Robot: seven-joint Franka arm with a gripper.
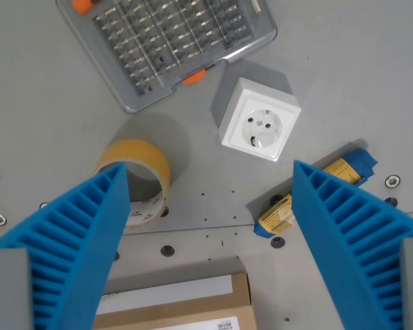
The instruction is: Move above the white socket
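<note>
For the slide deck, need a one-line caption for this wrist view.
Open blue ribbed gripper hovering over grey table, square white plastic socket just ahead, brown tape roll on the view's left.

Bright even light, soft shadows falling left, sharp focus

A clear plastic screwdriver bit case (166, 42) lies at the top of the wrist view, tilted, with rows of metal bits inside and orange latches at its edge. Below it, toward the wrist view's left, a roll of tan packing tape (139, 173) rests on the grey table (41, 117). Toward the right lies a blue and yellow packet (310, 196), possibly a glue stick or marker in its wrapper. A cardboard box (186, 306) with a white label sits at the bottom edge.
</note>
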